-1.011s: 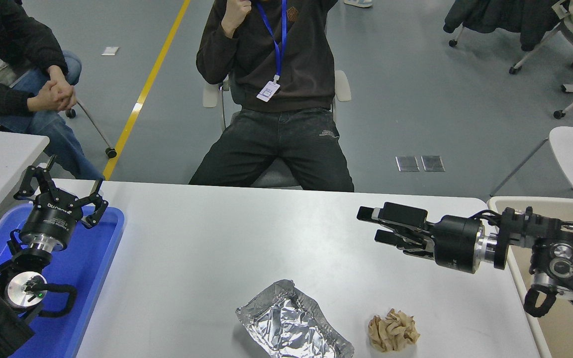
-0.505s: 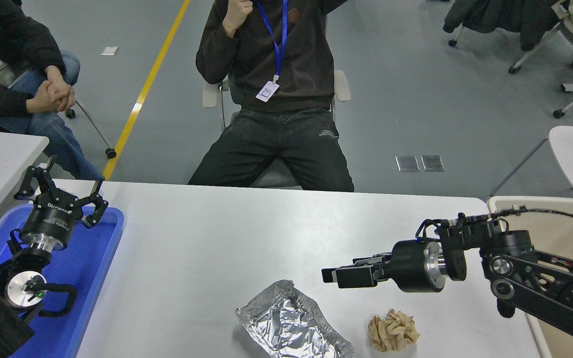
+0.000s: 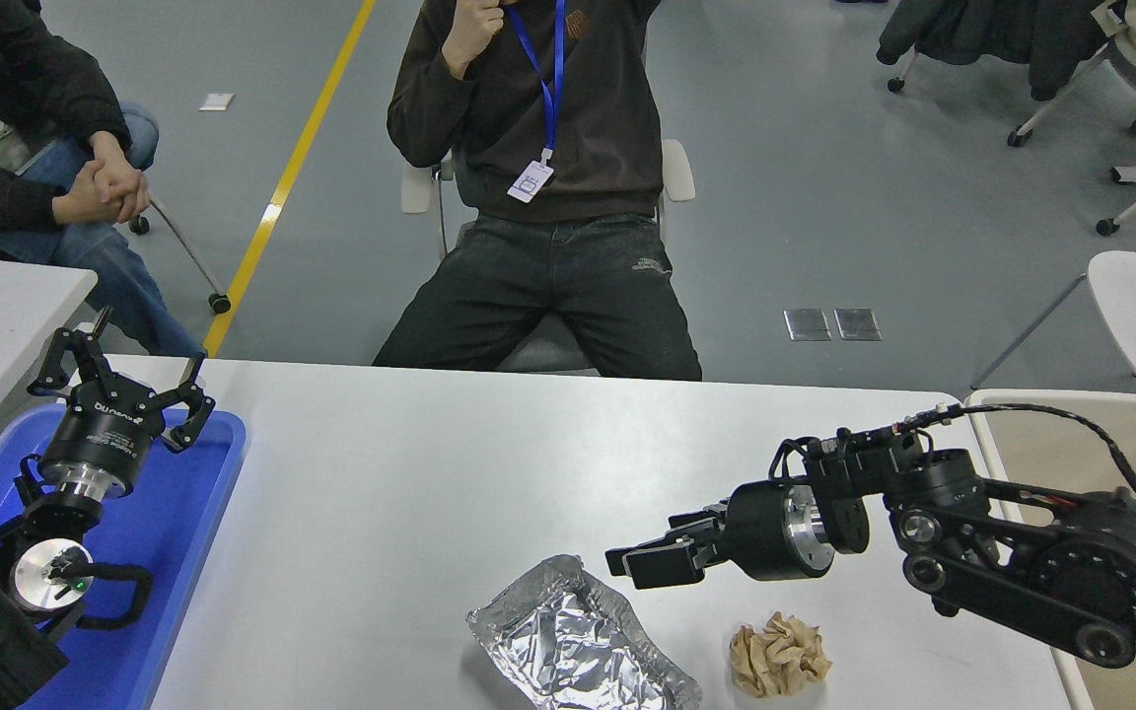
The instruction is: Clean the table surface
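Right gripper (image 3: 639, 562) hangs with its jaws slightly spread just above the white desk (image 3: 410, 493), empty; the crumpled foil tray (image 3: 583, 646) lies just below and nearer the robot, its long axis diagonal, with a brown paper wad (image 3: 780, 655) beside it. Left gripper (image 3: 124, 385), jaws spread, sits parked well apart over a blue tray (image 3: 183, 513); its lettering is too small to read.

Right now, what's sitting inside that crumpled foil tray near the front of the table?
The foil tray shows only wrinkled, bare foil inside. Its near end is cut off by the picture's bottom edge, so that part cannot be checked.
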{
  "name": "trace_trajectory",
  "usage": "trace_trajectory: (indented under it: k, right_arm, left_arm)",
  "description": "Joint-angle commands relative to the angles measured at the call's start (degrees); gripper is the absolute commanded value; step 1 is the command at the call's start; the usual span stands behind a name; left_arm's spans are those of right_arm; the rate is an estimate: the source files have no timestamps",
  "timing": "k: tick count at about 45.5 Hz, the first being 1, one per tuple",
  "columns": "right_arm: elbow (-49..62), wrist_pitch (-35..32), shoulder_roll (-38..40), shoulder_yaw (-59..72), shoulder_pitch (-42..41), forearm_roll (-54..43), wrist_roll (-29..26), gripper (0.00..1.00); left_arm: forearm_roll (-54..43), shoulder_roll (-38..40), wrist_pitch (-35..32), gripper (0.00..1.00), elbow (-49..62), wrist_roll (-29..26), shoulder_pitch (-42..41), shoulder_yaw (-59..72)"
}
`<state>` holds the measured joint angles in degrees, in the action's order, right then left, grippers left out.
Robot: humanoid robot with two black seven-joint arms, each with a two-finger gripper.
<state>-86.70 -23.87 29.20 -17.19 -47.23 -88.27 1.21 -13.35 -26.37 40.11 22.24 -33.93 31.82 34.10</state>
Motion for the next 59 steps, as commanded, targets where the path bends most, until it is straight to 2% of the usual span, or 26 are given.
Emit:
trace_trajectory:
  k: [1, 4, 10, 17, 29, 48, 59]
  right_arm:
    - [-4.6, -0.8, 0.3, 2.6, -2.5, -0.8, -4.1, 0.99]
    - [-5.1, -1.7, 0.4, 4.3, -4.4, -0.8, -6.0, 0.99]
    - [-7.4, -1.9, -0.6, 4.8, -5.9, -0.8, -6.5, 0.99]
    - [-8.9, -0.8, -4.2, -0.2, -0.7, -0.8, -6.3, 0.98]
    - [-4.4, -1.0, -9.4, 2.1, 1.5, -8.0, -6.0, 1.0]
    - [4.4, -1.4, -15.1, 4.3, 1.0, -9.0, -6.7, 1.0]
    - [10.4, -0.7, -15.7, 4.2, 1.1, -13.5, -6.8, 1.0]
  left_arm:
    - [0.0, 0.0, 0.1, 1.0, 0.0, 0.0, 0.0, 0.0]
    - [0.0, 0.0, 0.1, 1.0, 0.0, 0.0, 0.0, 0.0]
    - [0.0, 0.0, 0.1, 1.0, 0.0, 0.0, 0.0, 0.0]
    - [0.0, 0.0, 0.1, 1.0, 0.0, 0.0, 0.0, 0.0]
    - [0.0, 0.0, 0.1, 1.0, 0.0, 0.0, 0.0, 0.0]
    - [0.1, 0.0, 0.1, 1.0, 0.0, 0.0, 0.0, 0.0]
    - [0.0, 0.0, 0.1, 1.0, 0.0, 0.0, 0.0, 0.0]
